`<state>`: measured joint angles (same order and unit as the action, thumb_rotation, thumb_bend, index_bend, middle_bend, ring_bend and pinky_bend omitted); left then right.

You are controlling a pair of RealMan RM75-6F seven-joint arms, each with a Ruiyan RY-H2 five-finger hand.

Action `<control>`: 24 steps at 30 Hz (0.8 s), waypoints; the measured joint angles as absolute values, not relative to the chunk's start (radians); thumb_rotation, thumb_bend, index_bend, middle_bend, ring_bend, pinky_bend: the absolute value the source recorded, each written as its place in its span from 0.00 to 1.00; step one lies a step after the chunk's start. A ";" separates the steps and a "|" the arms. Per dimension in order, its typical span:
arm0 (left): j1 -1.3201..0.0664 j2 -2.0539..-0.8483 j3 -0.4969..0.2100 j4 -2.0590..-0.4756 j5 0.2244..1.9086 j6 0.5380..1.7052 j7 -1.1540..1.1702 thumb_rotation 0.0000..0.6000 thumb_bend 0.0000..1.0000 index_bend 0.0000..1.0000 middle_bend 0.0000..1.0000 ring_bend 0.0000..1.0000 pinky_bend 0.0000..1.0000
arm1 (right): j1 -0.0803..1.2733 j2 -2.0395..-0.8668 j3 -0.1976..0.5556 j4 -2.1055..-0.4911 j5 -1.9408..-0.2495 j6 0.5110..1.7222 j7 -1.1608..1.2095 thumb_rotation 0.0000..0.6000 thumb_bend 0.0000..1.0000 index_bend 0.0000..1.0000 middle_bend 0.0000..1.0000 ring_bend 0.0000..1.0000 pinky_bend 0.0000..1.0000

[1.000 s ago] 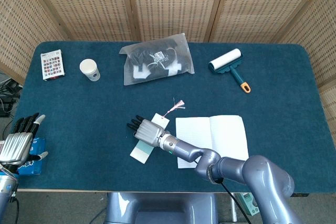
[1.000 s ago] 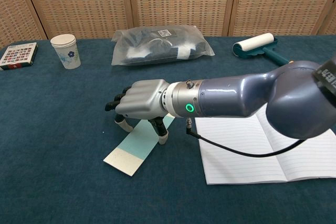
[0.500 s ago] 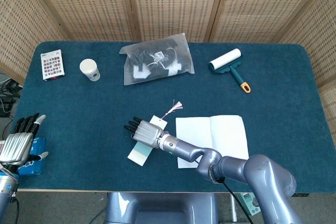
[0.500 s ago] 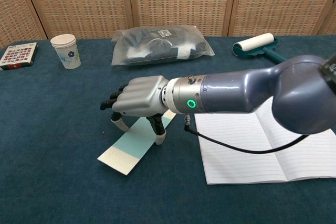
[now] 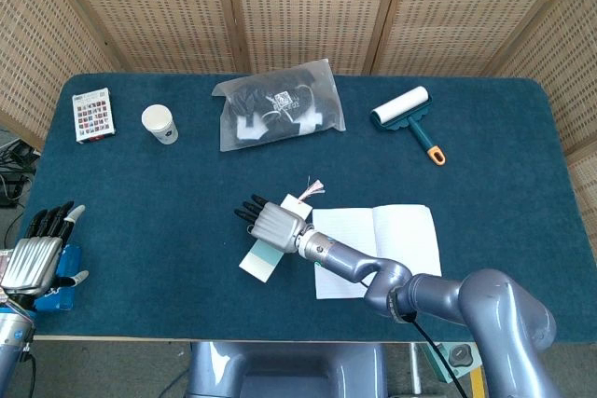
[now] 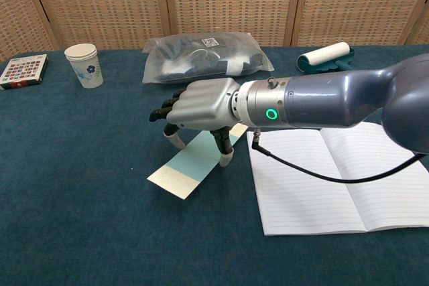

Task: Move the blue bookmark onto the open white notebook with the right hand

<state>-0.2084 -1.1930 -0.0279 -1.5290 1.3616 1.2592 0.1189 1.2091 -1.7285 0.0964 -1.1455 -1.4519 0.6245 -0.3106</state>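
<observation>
The blue bookmark (image 5: 262, 259) (image 6: 190, 165), a pale blue strip with white ends and a pink tassel (image 5: 312, 188), is held just above the cloth, left of the open white notebook (image 5: 387, 240) (image 6: 335, 179). My right hand (image 5: 276, 222) (image 6: 202, 104) arches over the strip's upper half. Its thumb and a fingertip (image 6: 224, 159) stand at the strip's two long edges and hold it just off the table. My left hand (image 5: 34, 261) hangs off the table's near left corner, fingers spread, holding nothing.
A plastic bag of dark items (image 5: 278, 114) (image 6: 204, 58) lies at the back centre. A lint roller (image 5: 403, 114) (image 6: 327, 57) is at the back right. A paper cup (image 5: 159, 124) (image 6: 84, 65) and a patterned card box (image 5: 93, 115) (image 6: 23, 72) stand at the back left.
My right hand and the bookmark first slid a little left, then shifted right toward the notebook. The strip's upper end is now close to the notebook's left edge. The left hand barely moved.
</observation>
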 measured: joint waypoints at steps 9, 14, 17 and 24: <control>-0.212 -1.196 -0.023 -1.529 1.371 1.256 0.125 1.00 0.05 0.00 0.00 0.00 0.00 | 1.167 -1.673 0.092 -1.215 -1.403 0.650 -0.398 1.00 0.18 0.50 0.01 0.00 0.13; -0.212 -1.199 -0.022 -1.529 1.371 1.256 0.129 1.00 0.05 0.00 0.00 0.00 0.00 | 1.144 -1.643 0.089 -1.261 -1.368 0.662 -0.447 1.00 0.18 0.50 0.01 0.00 0.12; -0.211 -1.200 -0.021 -1.530 1.375 1.260 0.131 1.00 0.05 0.00 0.00 0.00 0.00 | 1.131 -1.625 0.079 -1.283 -1.374 0.675 -0.454 1.00 0.18 0.50 0.00 0.00 0.12; -0.210 -1.202 -0.018 -1.534 1.385 1.269 0.145 1.00 0.05 0.00 0.00 0.00 0.00 | 1.101 -1.597 0.040 -1.305 -1.454 0.728 -0.401 1.00 0.18 0.49 0.00 0.00 0.12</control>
<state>-0.2095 -1.2022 -0.0179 -1.5338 1.3846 1.2689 0.1453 1.1008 -1.5975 0.0400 -1.3048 -1.4544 0.7279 -0.4011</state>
